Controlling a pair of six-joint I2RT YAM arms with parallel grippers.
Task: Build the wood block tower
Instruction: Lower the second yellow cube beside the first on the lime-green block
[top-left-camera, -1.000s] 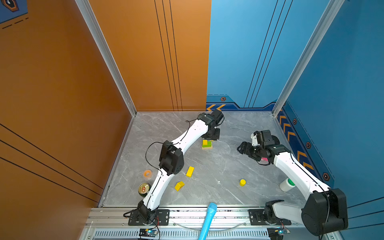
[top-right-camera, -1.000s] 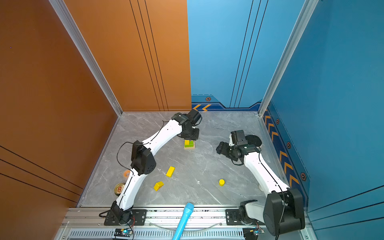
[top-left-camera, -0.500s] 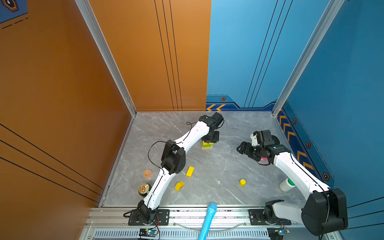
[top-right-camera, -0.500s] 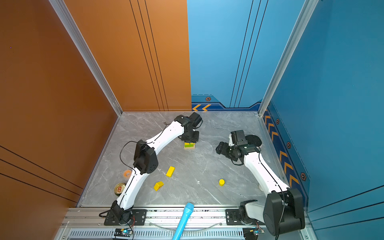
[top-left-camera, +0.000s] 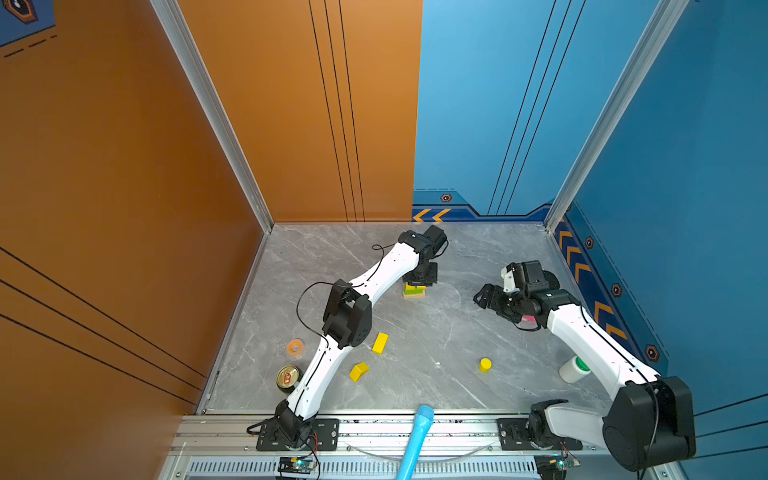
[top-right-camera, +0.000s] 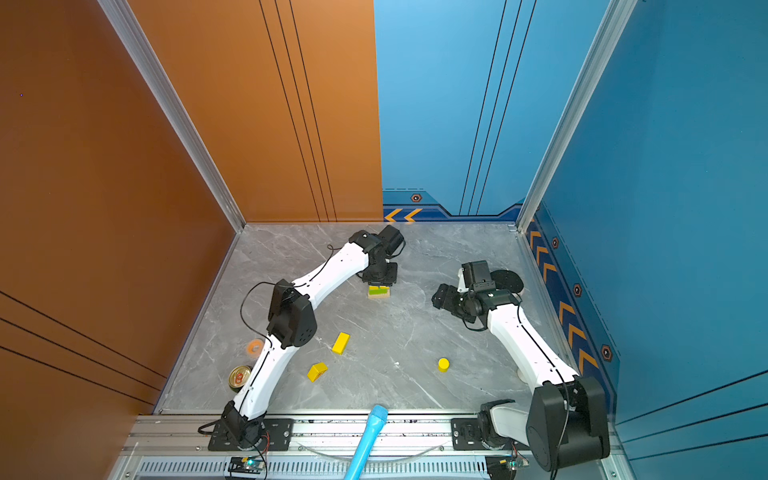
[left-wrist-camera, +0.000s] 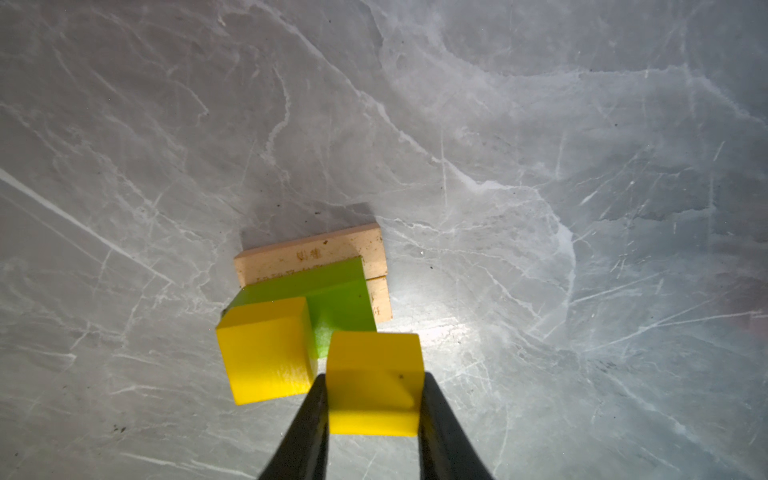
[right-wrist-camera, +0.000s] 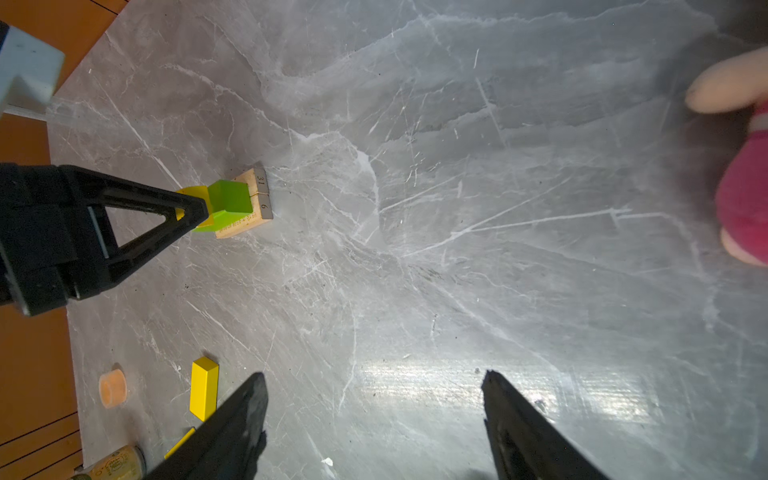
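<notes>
**Left holds, right stands open**

In both top views the tower (top-left-camera: 413, 291) stands just below the middle of the frame, under the left arm (top-left-camera: 386, 270). The left fingers (left-wrist-camera: 305, 424) are narrow, clamped on a yellow cube (left-wrist-camera: 372, 365). It hangs beside a second yellow cube (left-wrist-camera: 266, 349) resting on the green bar (left-wrist-camera: 332, 291), which lies over two tan planks (left-wrist-camera: 311, 251). Whether the held cube touches the bar is hard to tell. The right fingers (right-wrist-camera: 519, 424) stand wide and empty over bare desk (right-wrist-camera: 415, 249).
</notes>
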